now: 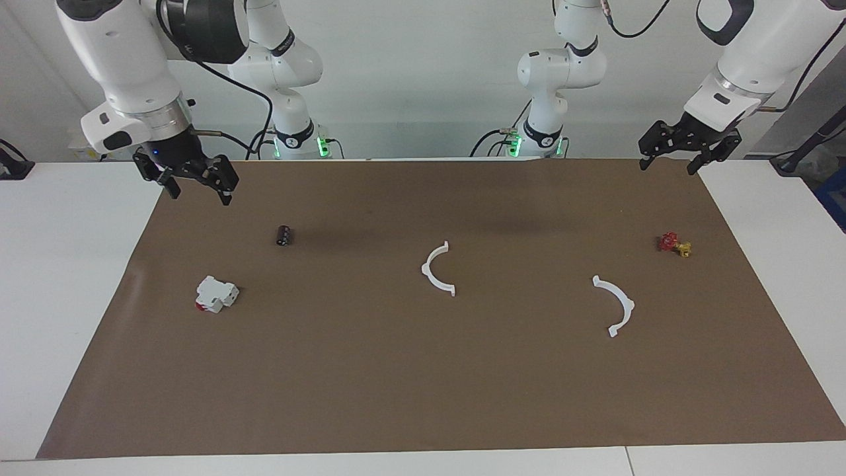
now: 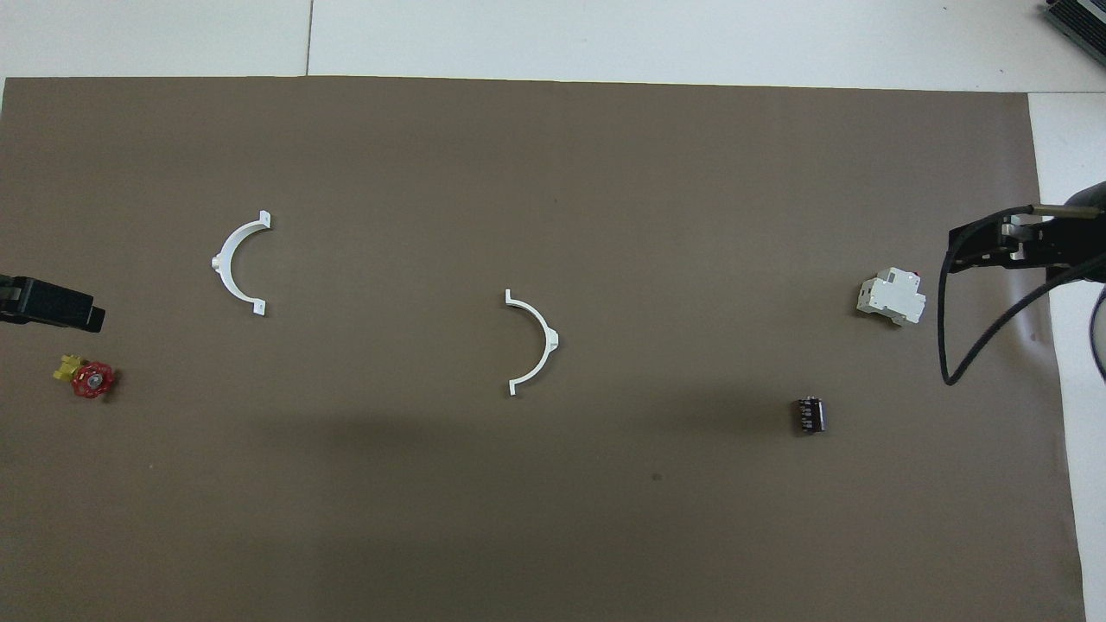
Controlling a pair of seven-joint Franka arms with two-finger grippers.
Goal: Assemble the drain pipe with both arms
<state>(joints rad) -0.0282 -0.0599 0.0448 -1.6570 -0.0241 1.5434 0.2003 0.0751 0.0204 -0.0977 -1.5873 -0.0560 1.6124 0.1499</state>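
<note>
I see 2 white half-rings lying flat on the brown mat, well apart from each other: the middle half-ring sits about mid-mat, and the end half-ring lies toward the left arm's end of the table from it and a little farther from the robots. I judge both to be light, thin, stiff plastic, likely slick and quick to skid or tip when nudged, so I would take each across the thick middle of its arc, away from the small end tabs that have to meet. The right gripper hangs over the middle of the mat's edge at the right arm's end, fingers spread and holding nothing. The left gripper hangs over the middle of the mat's edge at the left arm's end, also spread and empty. Neither is near a half-ring, so I take the assembly as not yet begun. From the middle half-ring, a small dark cylinder lies toward the right arm's end and nearer the robots, and a white block with red lies past it. A red and yellow valve sits near the end half-ring, nearer the robots. Nothing lies between the 2 half-rings, so I judge the path for joining them open.
</note>
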